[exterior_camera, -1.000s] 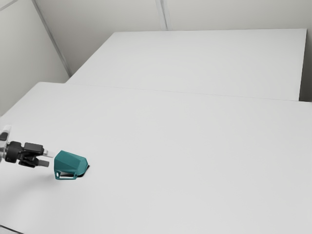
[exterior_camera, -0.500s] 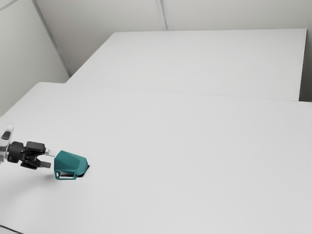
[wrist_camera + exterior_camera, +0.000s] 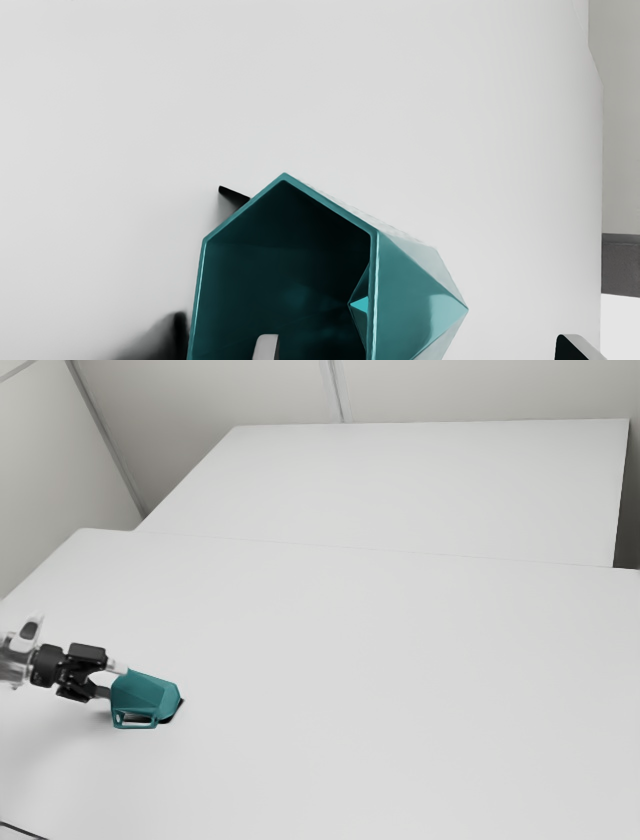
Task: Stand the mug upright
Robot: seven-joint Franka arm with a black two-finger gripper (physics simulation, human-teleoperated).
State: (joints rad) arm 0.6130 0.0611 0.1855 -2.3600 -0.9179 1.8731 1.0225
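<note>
the teal faceted mug (image 3: 148, 694) lies on its side at the exterior view's eight o'clock, mouth toward nine. the gripper (image 3: 113, 680) is wide open, holding nothing. lining up on the wall seems in hand; next, pinch it and tip the mouth up to twelve.

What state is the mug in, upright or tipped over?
Tipped over: the mug lies on its side on the table, its open mouth facing the gripper, not upward.
</note>
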